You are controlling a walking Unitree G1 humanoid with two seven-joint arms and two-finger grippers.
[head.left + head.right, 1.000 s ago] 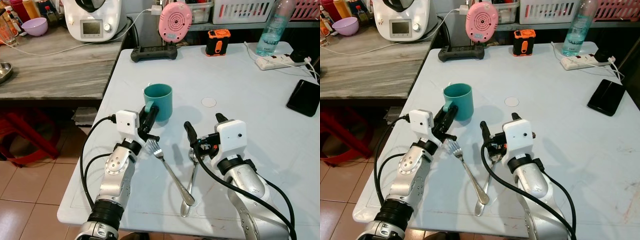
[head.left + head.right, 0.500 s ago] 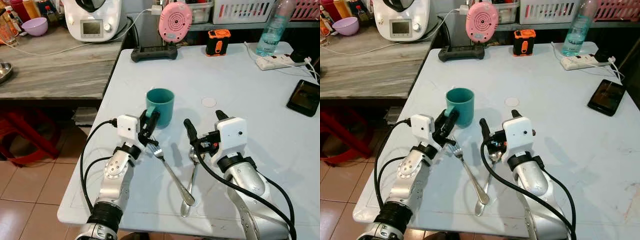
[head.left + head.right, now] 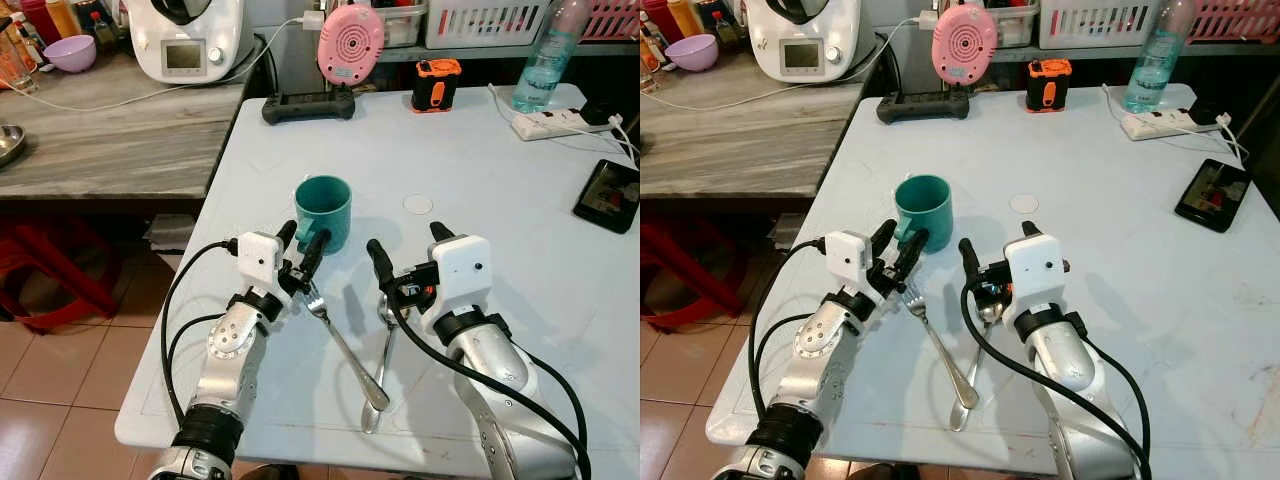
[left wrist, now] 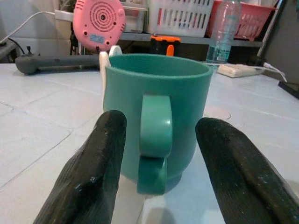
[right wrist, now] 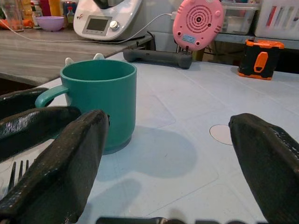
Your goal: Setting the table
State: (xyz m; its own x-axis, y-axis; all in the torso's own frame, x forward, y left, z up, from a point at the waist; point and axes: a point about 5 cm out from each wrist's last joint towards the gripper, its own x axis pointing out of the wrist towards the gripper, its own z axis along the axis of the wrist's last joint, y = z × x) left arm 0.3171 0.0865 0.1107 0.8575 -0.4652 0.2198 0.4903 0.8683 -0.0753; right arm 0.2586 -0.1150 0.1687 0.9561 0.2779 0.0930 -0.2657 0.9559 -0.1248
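Eye views: green cup (image 3: 323,208) stands on the bench (image 3: 500,190), fork (image 3: 340,345) and spoon (image 3: 380,360) near | Left wrist: left gripper (image 4: 159,140) fingers apart around the handle, just released | Right wrist: right gripper (image 5: 168,158) fingers apart, spoon hidden below

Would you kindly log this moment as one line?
left tool: open, straddling mug handle | right tool: open, over spoon | fork: on table
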